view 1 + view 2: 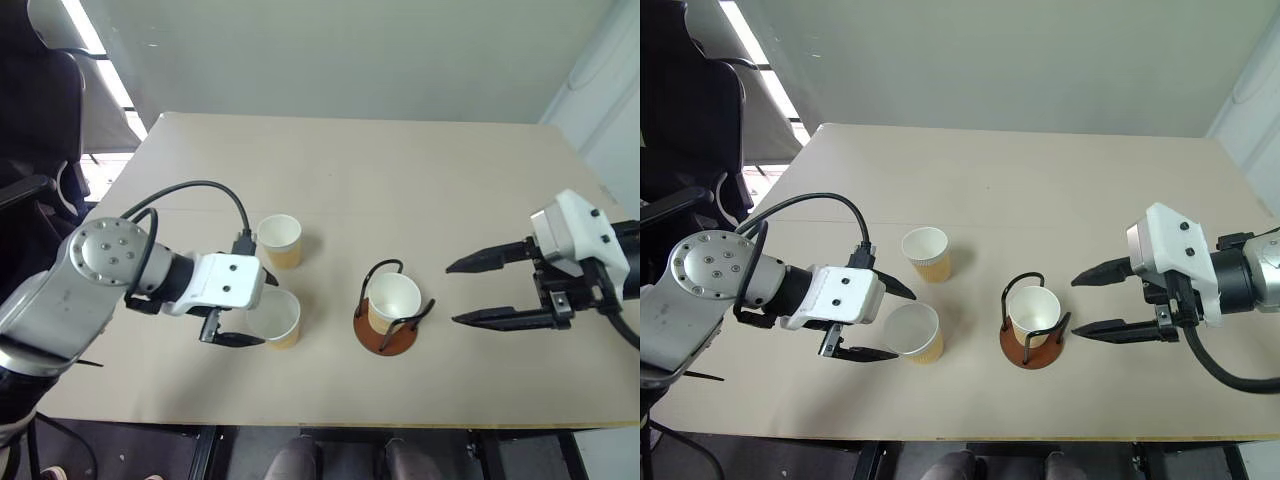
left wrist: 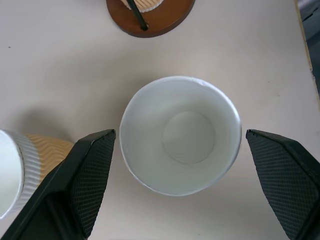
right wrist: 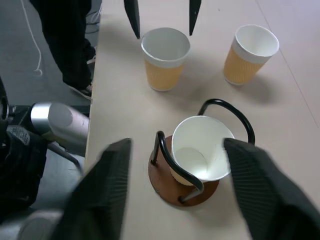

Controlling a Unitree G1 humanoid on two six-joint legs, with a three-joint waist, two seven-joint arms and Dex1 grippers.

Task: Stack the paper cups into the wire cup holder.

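Fingers of the left end effector (image 1: 872, 322) stand wide around a loose paper cup (image 1: 913, 331), at nine o'clock from the wire cup holder (image 1: 1031, 343); centre, then squeeze gently. The right end effector (image 1: 1092, 303) gapes empty.

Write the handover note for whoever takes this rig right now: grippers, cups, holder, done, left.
Left gripper: open, fingers on either side of the near paper cup, not closed on it.
Right gripper: open, empty, beside the wire cup holder, clear of it.
Done: one paper cup sits in the holder, leaning slightly.
Left: two cups stand upright on the table, the near one and the far paper cup behind it. Close on the near one, drop it into the cup in the holder, then the far one.
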